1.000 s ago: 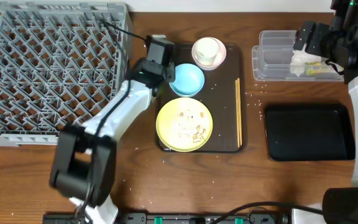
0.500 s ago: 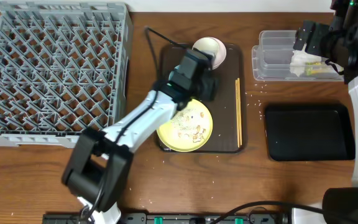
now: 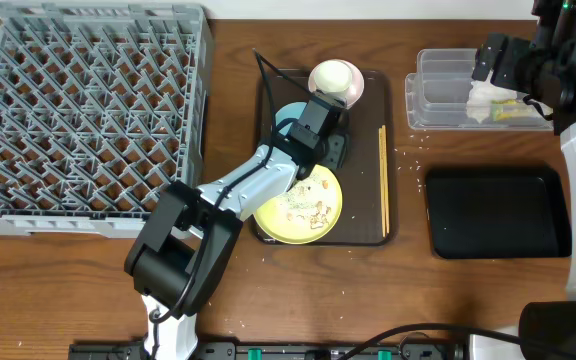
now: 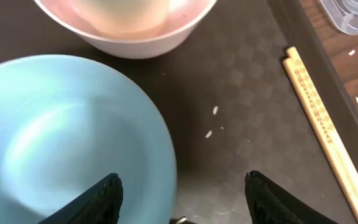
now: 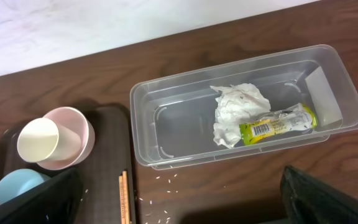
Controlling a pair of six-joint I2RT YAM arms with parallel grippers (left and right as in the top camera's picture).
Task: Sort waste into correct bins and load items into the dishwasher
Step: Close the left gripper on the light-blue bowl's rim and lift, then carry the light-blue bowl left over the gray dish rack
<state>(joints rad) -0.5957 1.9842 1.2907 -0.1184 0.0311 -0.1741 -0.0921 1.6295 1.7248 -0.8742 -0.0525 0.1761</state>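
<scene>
My left gripper (image 3: 330,140) (image 4: 182,186) is open and low over the right rim of the light blue bowl (image 3: 288,122) (image 4: 61,137), one finger above its inside, the other above the dark tray. The pink bowl (image 3: 336,82) (image 4: 129,31) with the cream cup (image 5: 37,140) in it stands just behind. The yellow plate (image 3: 306,205) carries rice scraps. The chopsticks (image 3: 383,180) (image 4: 322,124) lie at the tray's right edge. My right gripper (image 3: 493,60) (image 5: 179,171) is open and empty above the clear tub (image 3: 438,95) (image 5: 166,130), which holds the tissue (image 5: 238,112) and the wrapper (image 5: 278,121).
The grey dish rack (image 3: 88,110) stands at the left. The black tray (image 3: 498,210) lies at the right front. The dishes sit on a dark brown serving tray (image 3: 363,230). Rice grains (image 3: 408,150) (image 5: 160,177) are scattered on the table beside the tub.
My left arm has swung right from the tray's left edge across the blue bowl to its right rim. The right arm has not moved.
</scene>
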